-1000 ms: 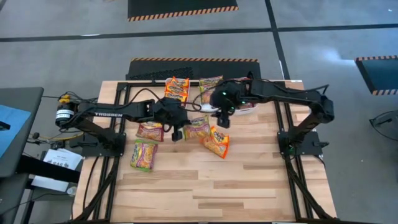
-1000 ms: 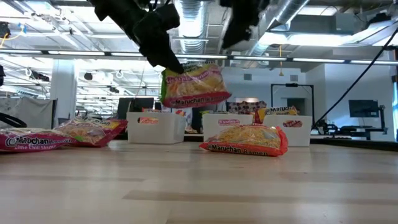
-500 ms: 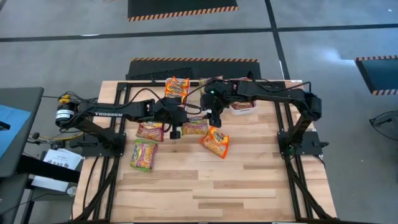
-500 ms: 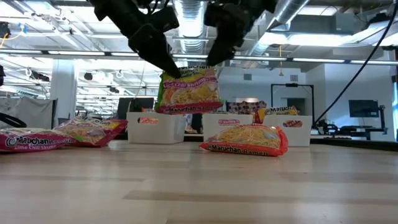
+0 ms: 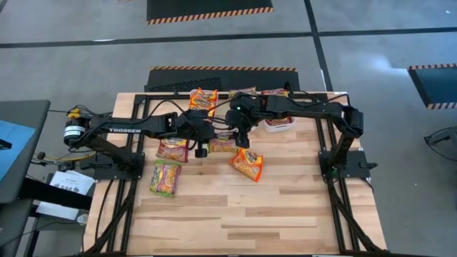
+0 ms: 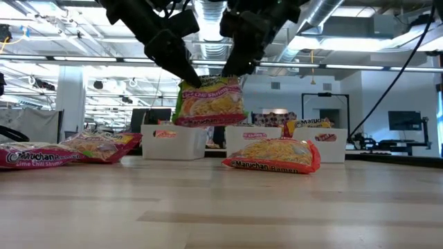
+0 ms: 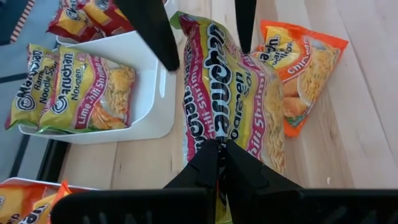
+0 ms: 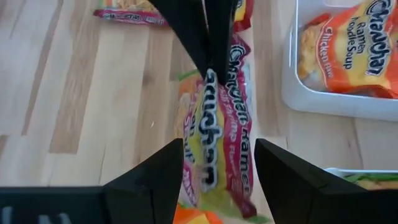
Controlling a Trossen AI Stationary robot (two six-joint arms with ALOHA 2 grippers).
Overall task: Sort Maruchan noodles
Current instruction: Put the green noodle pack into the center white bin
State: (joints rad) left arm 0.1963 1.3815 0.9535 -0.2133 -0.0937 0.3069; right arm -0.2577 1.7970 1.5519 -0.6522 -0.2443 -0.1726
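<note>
One Maruchan noodles packet (image 5: pixel 223 145), green and pink, hangs above the middle of the table with my left gripper (image 5: pixel 202 145) shut on it. My right gripper (image 8: pixel 217 180) is open at the packet's other end (image 8: pixel 214 149). Its two fingers (image 7: pixel 152 31) stand on either side of that end, and no touch shows. An orange packet (image 5: pixel 247 163) lies flat on the table just nearer. Two more packets (image 5: pixel 166 177) lie at the left. In the low view the held packet (image 6: pixel 210 102) floats above the wood. My left gripper pinches the packet's end seam (image 7: pixel 214 144) between its two shut fingers. The fingers come slanting down from the table's left and lie along the packet. The packet reaches away from the fingers toward the right arm, lifted clear of the table and about level.
White bins stand along the far edge: one (image 7: pixel 149 93) holds lime-chili packets, another (image 8: pixel 292 74) an orange chicken packet. Black frame rails (image 5: pixel 143 143) flank the table. The near half of the wooden top (image 5: pixel 235 214) is bare.
My right gripper has come down and toward the table's left, from over the far bins to the free end of the held packet. My left gripper has stayed in place but rolled its wrist, and the packet has turned from tilted to about level.
</note>
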